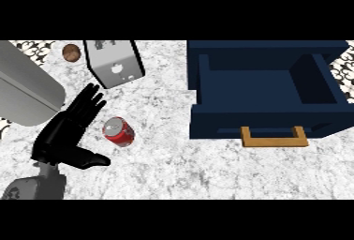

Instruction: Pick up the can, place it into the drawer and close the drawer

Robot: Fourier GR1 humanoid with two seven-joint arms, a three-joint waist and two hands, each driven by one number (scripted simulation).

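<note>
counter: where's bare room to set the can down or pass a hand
Bare counter runs along the front, below the drawer, and between can and drawer. Crowded at the left: left hand, can, toaster.

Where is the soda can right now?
In the head view, the red can lies on the counter at left, just right of the open robot hand, well left of the blue drawer.

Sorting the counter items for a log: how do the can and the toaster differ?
The can is red with a silver top; the toaster is grey with black sides. The can is round and smaller; the toaster is boxy and larger. The can lies nearer the left hand. Both rest on the counter.
</note>
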